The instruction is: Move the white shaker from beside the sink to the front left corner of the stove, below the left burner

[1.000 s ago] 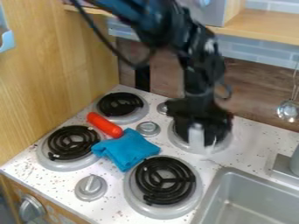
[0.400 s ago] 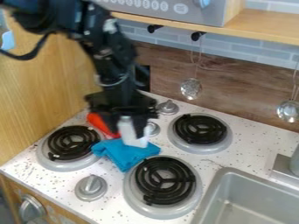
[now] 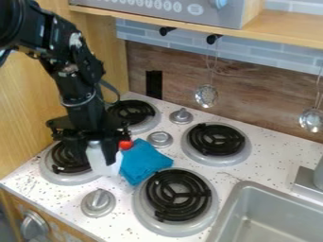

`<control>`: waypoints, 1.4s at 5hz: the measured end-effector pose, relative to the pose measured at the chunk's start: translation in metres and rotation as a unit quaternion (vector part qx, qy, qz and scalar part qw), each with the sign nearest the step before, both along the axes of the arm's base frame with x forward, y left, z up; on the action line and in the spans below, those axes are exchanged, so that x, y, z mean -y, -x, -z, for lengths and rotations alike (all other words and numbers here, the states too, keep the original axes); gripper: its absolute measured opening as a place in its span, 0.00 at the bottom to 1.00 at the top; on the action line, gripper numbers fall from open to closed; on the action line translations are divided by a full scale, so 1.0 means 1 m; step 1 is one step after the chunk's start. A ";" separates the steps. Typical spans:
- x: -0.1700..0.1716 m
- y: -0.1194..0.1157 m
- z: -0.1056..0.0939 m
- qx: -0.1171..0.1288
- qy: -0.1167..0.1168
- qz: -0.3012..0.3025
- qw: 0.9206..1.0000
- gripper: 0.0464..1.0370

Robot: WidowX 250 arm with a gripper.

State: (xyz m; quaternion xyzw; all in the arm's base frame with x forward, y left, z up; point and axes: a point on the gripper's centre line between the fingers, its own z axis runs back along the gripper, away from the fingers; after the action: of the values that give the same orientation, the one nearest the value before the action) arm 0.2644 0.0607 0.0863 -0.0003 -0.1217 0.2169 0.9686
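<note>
Nearest, at the front, the sink sits to one side, with a dial on the cabinet face at the other and a grey knob on the counter above it. Beyond the knob, the fingers are clamped on a white piece, one on either side of its upper part. It hangs over the right-hand side of the left burner, just beside a folded blue cloth; from where I stand, I can't tell whether its lower end touches anything. It looks light and fairly stiff, perhaps smooth enough to slip if pinched only by the edge, though probably not fragile. Gripping it across its narrow sides, near the top, seems right: that leaves the lower end free, and a moderate squeeze should do. The cloth, being soft, would be better pinched at a raised fold.

The near burner lies on the sink side of the cloth. The rounded end of something red peeps out between the fingers and a middle knob. Farther back are the right burner, another knob and the back burner, partly behind the black arm. Against the wall hang a perforated skimmer and a ladle, below the wooden shelf.
</note>
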 end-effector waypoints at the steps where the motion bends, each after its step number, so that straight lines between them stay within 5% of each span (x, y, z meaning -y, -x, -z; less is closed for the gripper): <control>1: -0.017 0.007 0.021 -0.039 0.009 -0.029 0.999 0.60; 7: -0.076 0.018 0.058 -0.114 0.025 -0.087 0.989 0.60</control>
State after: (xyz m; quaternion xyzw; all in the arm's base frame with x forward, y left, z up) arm 0.2466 0.1368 0.0282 0.0108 -0.0043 0.3019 0.9533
